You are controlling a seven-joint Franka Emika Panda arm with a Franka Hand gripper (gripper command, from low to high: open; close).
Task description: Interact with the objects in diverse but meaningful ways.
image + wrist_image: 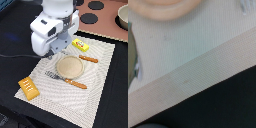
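Arm: white robot arm [52, 27], upper left of the exterior frame, over the pale woven placemat [95, 85].
Tool: hidden under the arm's body; apart or together cannot be told.
Task items: yellow printed packet [80, 45] upper centre; golden scored bread loaf [28, 88] lower left; brown knife handle right of the round tan plate [69, 65].
Cutlery: orange-handled fork [67, 80] below the plate.
Wrist view: plate rim [165, 12], mat, dark counter [223, 105], fork tines at the top right and a dark object at the left edge.
Risk: a blind descent could strike the plate rim or drag the mat, shifting everything.
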